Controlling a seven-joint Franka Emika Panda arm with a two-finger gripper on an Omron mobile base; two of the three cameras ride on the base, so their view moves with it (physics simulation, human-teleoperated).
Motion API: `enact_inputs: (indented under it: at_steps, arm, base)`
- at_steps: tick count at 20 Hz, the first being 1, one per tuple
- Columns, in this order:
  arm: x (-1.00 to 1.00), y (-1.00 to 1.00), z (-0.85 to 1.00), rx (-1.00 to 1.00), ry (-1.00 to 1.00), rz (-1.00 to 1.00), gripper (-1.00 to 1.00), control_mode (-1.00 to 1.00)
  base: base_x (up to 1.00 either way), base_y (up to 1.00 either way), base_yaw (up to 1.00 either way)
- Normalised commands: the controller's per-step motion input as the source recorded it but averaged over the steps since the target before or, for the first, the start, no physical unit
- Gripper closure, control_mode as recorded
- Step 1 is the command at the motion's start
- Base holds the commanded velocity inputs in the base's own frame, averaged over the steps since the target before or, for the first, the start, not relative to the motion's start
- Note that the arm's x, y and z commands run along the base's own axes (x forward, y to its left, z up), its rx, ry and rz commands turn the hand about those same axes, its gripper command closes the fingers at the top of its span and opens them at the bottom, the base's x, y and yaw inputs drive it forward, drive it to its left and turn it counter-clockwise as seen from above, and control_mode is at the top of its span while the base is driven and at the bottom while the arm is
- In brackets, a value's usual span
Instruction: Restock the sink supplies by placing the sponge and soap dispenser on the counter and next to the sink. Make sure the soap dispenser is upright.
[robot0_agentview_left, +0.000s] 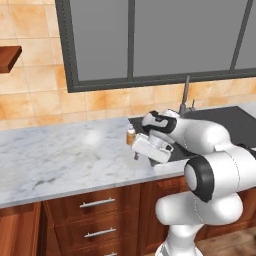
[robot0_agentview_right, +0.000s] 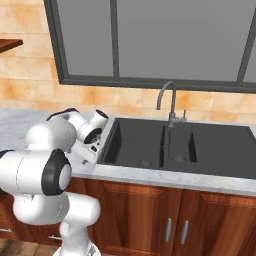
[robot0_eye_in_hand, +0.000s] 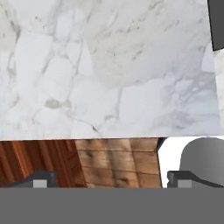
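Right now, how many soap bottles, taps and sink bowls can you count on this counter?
Soap dispenser: 1
Faucet: 1
Sink bowls: 2
Total: 4

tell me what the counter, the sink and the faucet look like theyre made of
The counter: polished marble by its look, white with grey veins and a soft sheen. The sink: a matte, near-black basin, perhaps composite or coated metal; the look leaves it open. The faucet: grey brushed metal, thin and curved.
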Motion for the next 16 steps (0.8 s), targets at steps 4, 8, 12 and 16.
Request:
enact_inputs:
  at_steps: [4,8,12,16]
  arm:
    - [0.00,0.00,0.00,0.00,0.00,0.00,-1.00,1.00]
    - [0.00,0.00,0.00,0.00,0.00,0.00,-1.00,1.00]
    - [0.00,0.00,0.00,0.00,0.00,0.00,-1.00,1.00]
    - [0.00,0.00,0.00,0.00,0.00,0.00,-1.00,1.00]
  base:
    - [-0.48,0.25,0.18]
    - [-1.00,0.58,0.07]
    - [-1.00,0.86,0.07]
    - [-0.41,1.00,0.11]
